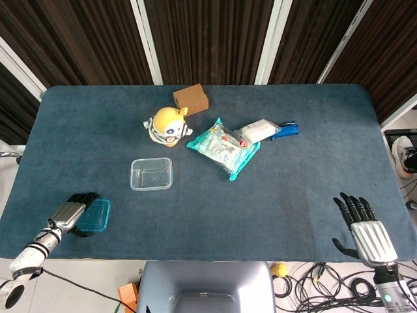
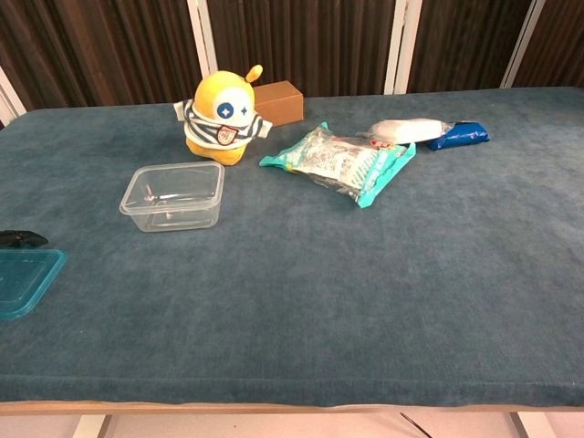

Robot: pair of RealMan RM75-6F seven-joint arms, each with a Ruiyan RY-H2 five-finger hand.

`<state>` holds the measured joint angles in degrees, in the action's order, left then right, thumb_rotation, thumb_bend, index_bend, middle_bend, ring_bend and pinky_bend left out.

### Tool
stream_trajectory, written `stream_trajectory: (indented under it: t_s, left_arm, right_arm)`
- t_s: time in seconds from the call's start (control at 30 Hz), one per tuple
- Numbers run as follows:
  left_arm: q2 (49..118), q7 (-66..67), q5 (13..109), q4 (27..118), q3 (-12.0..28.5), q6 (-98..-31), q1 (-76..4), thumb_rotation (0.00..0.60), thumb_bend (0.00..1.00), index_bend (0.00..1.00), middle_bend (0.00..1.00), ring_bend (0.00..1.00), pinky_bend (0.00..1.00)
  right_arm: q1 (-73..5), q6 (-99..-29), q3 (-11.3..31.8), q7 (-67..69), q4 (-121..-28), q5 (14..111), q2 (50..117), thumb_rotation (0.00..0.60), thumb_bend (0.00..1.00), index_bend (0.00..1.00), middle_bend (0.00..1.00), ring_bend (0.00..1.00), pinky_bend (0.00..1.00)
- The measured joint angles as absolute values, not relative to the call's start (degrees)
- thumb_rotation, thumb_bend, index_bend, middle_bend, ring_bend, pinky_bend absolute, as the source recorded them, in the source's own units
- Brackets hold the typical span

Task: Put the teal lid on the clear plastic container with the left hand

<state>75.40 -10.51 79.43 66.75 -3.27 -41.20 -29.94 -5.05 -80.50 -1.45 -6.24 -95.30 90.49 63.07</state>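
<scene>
The teal lid lies at the table's front left corner; in the chest view the teal lid is cut by the left frame edge. My left hand grips its left side, dark fingers curled over the rim; only a fingertip of it shows in the chest view. The clear plastic container stands open and upright, well to the right of and beyond the lid, also seen as the container from the chest. My right hand hovers off the front right corner, fingers spread and holding nothing.
Beyond the container stand a yellow toy figure and a brown box. A teal snack bag, a white packet and a blue packet lie right of centre. The table's front edge is close to the lid.
</scene>
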Motion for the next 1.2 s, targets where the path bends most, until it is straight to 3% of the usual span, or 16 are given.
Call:
stream_trajectory:
  t_s: [0.07,0.17,0.33,0.47,0.9,1.2]
  left_arm:
    - [75.7,-10.1,79.2,66.4,-3.4,-41.1,-29.8,0.600,0.19,0.00,0.20,0.12,0.11]
    - [76.2,-9.7,79.0,66.0,-3.4,-41.4,-29.5,0.600,0.20,0.05,0.35,0.22,0.19]
    - [76.7,-9.7,79.4,65.7,-3.2,-43.4,-29.0,0.600,0.22,0.38,0.63,0.48,0.41]
    - [77.1,-9.8,80.1,65.4,-2.8,-46.7,-28.3,0.600,0.24,0.53,0.75,0.57,0.51]
    - [73.7,-7.0,79.6,74.0,0.8,-54.9,-26.8,0.600,0.26,0.57,0.77,0.61,0.57]
    - [71.1,4.4,64.2,91.2,8.6,-54.6,-30.1,0.600,0.28,0.57,0.77,0.61,0.59]
  right_arm:
    - [-5.1,-80.4,-1.5,-6.3,-95.3,90.5,63.1,0.600,0.18,0.00,0.00,0.00,0.00]
    - [-5.1,-80.4,-1.6,-6.5,-95.4,90.6,63.1,0.600,0.18,0.00,0.00,0.00,0.00]
    - [-5.0,-80.5,-1.7,-6.2,-95.4,90.8,63.0,0.600,0.18,0.00,0.00,0.00,0.00]
    - [-5.0,-80.5,-1.8,-6.0,-95.5,91.0,62.9,0.600,0.18,0.00,0.00,0.00,0.00]
    - [-5.1,-80.4,-2.2,-5.7,-95.6,91.9,62.8,0.600,0.18,0.00,0.00,0.00,0.00]
    - [-5.6,-79.5,-2.3,-5.2,-95.6,91.9,62.7,0.600,0.18,0.00,0.00,0.00,0.00]
